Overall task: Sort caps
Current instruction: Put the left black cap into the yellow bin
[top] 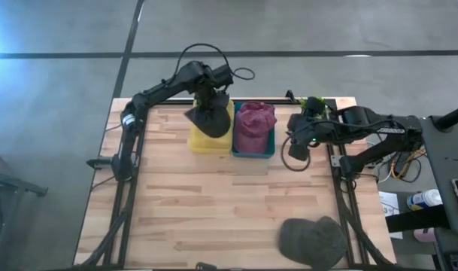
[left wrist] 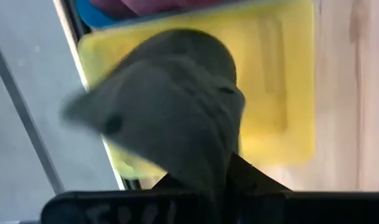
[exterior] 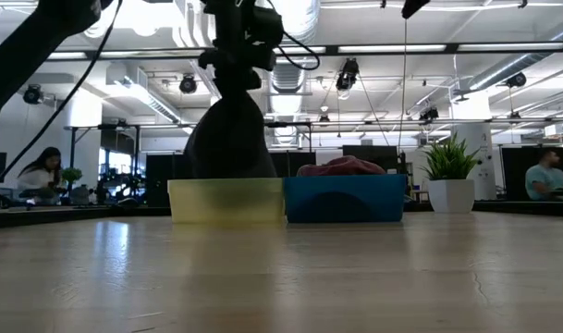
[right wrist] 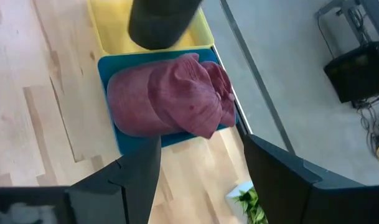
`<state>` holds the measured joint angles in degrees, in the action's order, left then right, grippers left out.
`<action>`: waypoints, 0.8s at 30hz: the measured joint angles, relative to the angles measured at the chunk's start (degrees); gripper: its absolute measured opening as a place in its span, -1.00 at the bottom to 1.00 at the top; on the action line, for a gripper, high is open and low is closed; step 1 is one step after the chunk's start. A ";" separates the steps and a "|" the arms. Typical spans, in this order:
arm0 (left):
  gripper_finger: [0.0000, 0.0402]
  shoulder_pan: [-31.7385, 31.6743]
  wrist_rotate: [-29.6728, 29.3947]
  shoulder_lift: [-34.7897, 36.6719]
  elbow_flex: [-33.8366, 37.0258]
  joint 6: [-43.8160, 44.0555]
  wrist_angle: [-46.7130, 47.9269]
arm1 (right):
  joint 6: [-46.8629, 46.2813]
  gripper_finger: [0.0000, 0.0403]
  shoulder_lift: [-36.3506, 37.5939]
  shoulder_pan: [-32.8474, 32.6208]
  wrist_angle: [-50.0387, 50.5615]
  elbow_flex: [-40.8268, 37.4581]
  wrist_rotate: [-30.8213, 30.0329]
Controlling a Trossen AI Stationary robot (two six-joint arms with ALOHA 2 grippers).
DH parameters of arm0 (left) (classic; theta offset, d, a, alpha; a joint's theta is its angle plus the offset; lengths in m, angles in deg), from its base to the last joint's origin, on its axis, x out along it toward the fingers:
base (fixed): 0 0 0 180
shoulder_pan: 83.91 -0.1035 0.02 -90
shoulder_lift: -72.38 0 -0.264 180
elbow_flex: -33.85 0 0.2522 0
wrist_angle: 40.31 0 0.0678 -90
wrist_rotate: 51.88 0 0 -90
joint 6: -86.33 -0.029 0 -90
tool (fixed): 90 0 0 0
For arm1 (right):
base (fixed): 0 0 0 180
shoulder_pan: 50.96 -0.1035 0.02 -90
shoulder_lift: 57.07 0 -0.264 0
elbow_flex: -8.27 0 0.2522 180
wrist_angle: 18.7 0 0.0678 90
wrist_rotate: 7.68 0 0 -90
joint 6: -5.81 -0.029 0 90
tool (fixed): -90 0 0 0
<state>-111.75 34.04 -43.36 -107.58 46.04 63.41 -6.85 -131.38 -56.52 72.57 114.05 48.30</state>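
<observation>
My left gripper is shut on a dark olive-grey cap that hangs over the yellow bin at the table's far side. A maroon cap lies heaped in the teal bin beside it. My right gripper stands open to the right of the teal bin, above the table, with nothing between its fingers. A second olive-grey cap rests crown up on the table near the front right corner. My left gripper pinches a bunched part of the olive-grey cap between its two fingers from above, pointing steeply down. The cap hangs slack below the fingers, its lower edge at the yellow bin's rim. Whether it touches the bin's floor cannot be told.
The two bins stand side by side at the table's far edge. A small potted plant sits at the far right corner behind my right arm. Bare wood lies across the table's middle and left.
</observation>
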 joint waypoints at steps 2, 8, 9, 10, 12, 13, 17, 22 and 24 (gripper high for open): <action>-0.94 1.00 -1.84 0.69 0.62 -0.22 0.20 | -1.12 0.12 2.09 0.00 0.03 -1.50 -0.04; -0.94 2.68 2.94 1.61 1.67 -1.09 0.04 | -3.34 0.12 7.90 0.22 -3.82 -5.57 -0.66; -0.94 3.03 3.34 1.16 2.20 -1.14 -0.11 | -3.26 0.12 8.67 0.24 -5.14 -6.13 -0.68; -0.94 3.25 3.43 0.83 2.86 -1.48 -0.36 | -2.85 0.12 9.25 0.30 -6.53 -6.66 -0.67; -0.94 3.54 2.92 0.08 4.69 -2.23 -0.89 | -1.42 0.12 9.95 0.38 -9.10 -7.47 -0.67; -0.94 3.55 1.92 -0.04 5.81 -2.82 -1.44 | -0.71 0.12 10.08 0.39 -10.11 -7.76 -0.66; -0.94 3.35 -4.61 -0.12 10.53 -6.57 -4.94 | 0.00 0.12 9.60 0.37 -10.53 -7.99 -0.61; -0.92 3.40 -7.61 -0.16 14.57 -10.30 -11.62 | -0.29 0.12 9.23 0.37 -10.58 -8.54 -0.40; -0.93 3.22 -7.94 -0.16 15.22 -11.08 -15.09 | -0.68 0.12 9.23 0.37 -10.46 -8.93 -0.37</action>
<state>-108.53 26.10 -43.52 -92.36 34.96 48.33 -7.53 -122.15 -56.15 62.11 105.12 47.93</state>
